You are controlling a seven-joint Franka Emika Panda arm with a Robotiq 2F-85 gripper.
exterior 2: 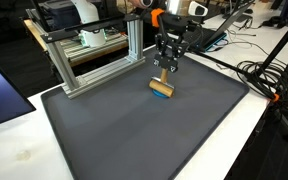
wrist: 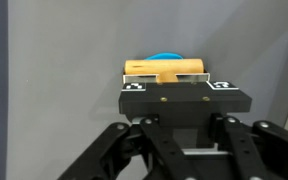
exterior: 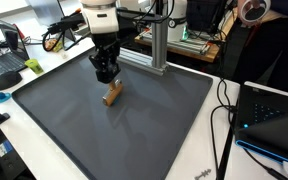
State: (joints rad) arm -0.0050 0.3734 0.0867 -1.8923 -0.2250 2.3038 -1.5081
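A small wooden piece with a blue part (exterior: 113, 95) is held by my gripper above the dark grey mat (exterior: 134, 130). It also shows in both the other exterior view (exterior 2: 161, 88) and the wrist view (wrist: 166, 67). My gripper (exterior: 106, 76) stands upright directly over it, and its fingers converge onto the piece's upper end (exterior 2: 165, 72). In the wrist view a black block with two white markers (wrist: 184, 100) hides the fingertips, and a short wooden stem runs under it from the piece.
An aluminium frame (exterior 2: 94, 60) stands at the mat's far edge, close to the gripper. Cables (exterior: 224, 110) and a laptop (exterior: 274, 120) lie beside the mat. Desks with electronics surround the white table (exterior 2: 14, 150).
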